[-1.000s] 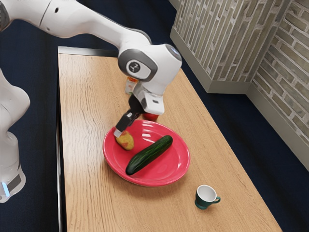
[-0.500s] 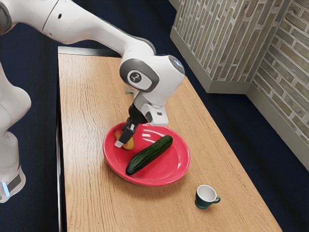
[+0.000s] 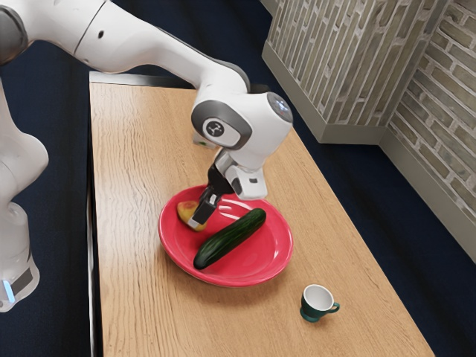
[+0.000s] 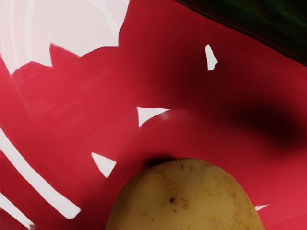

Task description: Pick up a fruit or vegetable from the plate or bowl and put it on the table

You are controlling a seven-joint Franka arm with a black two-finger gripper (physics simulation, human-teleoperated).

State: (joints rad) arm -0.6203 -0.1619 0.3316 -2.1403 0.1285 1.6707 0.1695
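Fingers (image 3: 201, 216) of the gripper (image 3: 196, 224): opening and any hold cannot be determined, the pair standing low over the red plate (image 3: 256, 256), presumably to grasp the potato (image 3: 186, 211) lying within its rim.

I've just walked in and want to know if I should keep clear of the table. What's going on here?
A robot arm is reaching down to a potato on the red plate, apparently to take it out and put it on the table. Whether it has a grip yet, I can't tell. A cucumber lies on the plate too, and a green cup stands on the table. I'd keep clear for now.
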